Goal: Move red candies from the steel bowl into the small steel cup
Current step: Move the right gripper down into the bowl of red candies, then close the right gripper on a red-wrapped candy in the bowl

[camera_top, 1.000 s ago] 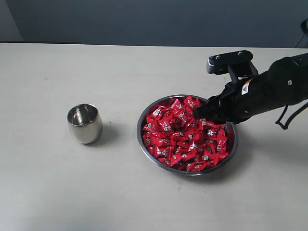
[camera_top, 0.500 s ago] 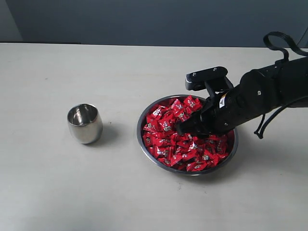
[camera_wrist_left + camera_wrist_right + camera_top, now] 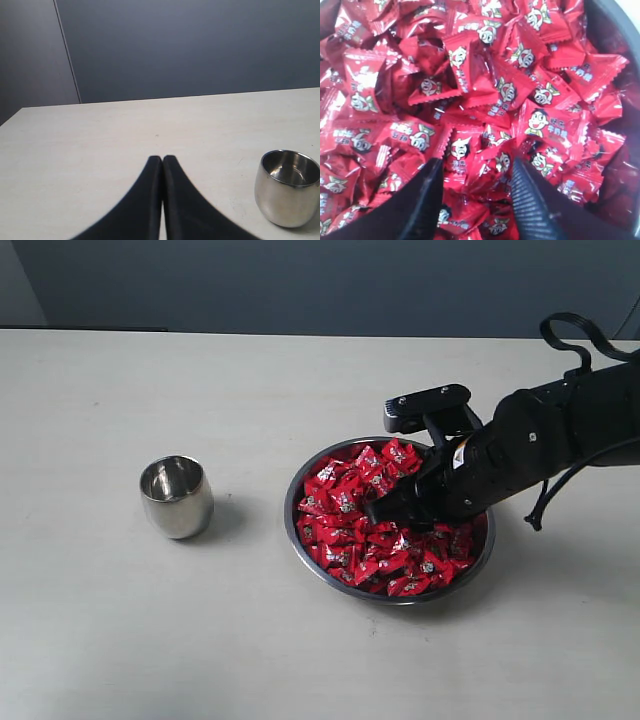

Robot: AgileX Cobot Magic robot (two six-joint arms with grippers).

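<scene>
Tabletop (image 3: 120, 640), pale and matte, under a dark wall (image 3: 320, 280). Toward the right of the exterior view, the steel bowl (image 3: 288, 512), wide and shallow, heaped with the red candies (image 3: 345, 502) almost to the rim. Well apart from it on the left, the small steel cup (image 3: 176, 496); stands upright, mouth up, mirror sides catching the light.

From the right edge, the black right arm (image 3: 540, 440); reaches in and slants down over the bowl's right side. At its end, the right gripper (image 3: 385, 512), tips down among the wrappers near the middle of the heap. In the right wrist view, the same right gripper (image 3: 476, 172), part open; two dark ribbed fingers (image 3: 532, 200) pressed into the pile, several candies (image 3: 470, 75) lying loose in the gap between, crinkled and shiny, small cartoon faces on the wrappers.

In the left wrist view, the left gripper (image 3: 162, 160), closed, both black fingers flat against each other; hangs over bare tabletop (image 3: 90, 150), with the cup (image 3: 287, 187) near but apart.
</scene>
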